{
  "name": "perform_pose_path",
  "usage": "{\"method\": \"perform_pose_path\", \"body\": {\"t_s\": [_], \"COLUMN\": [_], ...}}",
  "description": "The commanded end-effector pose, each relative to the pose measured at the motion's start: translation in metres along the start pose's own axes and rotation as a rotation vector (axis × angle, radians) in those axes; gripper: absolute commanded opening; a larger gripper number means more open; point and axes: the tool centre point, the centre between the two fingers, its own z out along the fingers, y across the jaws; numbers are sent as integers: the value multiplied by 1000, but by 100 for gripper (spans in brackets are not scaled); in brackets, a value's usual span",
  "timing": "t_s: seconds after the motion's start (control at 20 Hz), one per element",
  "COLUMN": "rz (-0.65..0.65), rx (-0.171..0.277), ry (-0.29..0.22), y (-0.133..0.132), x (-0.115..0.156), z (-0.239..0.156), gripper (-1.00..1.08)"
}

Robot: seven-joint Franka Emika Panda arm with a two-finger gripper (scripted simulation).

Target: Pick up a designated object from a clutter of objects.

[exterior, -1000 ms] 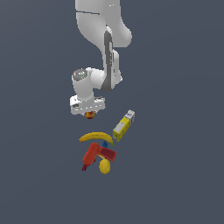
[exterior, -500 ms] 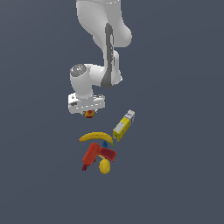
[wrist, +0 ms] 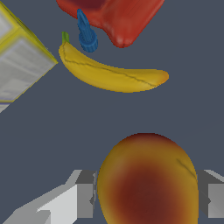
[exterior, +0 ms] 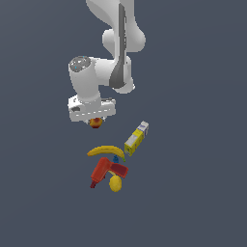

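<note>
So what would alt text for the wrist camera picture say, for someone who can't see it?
A round orange-yellow fruit with a red blotch fills the foreground between the gripper's two grey fingers. Beyond it on a dark grey floor lie a yellow banana, a small blue piece, a red tool and a yellow-and-white box.

The white arm comes down from above, bends at a grey-seamed elbow, and its wrist points straight down. The pincer (exterior: 96,120) hangs below it, its two fingers (wrist: 83,199) pressed against either side of the round fruit (wrist: 148,181).
</note>
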Motion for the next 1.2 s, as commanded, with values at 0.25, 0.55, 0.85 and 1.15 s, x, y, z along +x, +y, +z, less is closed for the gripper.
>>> {"method": "perform_pose_path", "body": {"t_s": [0.25,0.55,0.85,1.15], "rz": [0,0,0,-1], "rx": [-1,-1,0,1], "ry": [0,0,1,1], "y": [5,9,13,17], "x": [32,60,87,111], "z": [-64,-117,-167,-209], "gripper": [-100,-100,-100,-100]}}
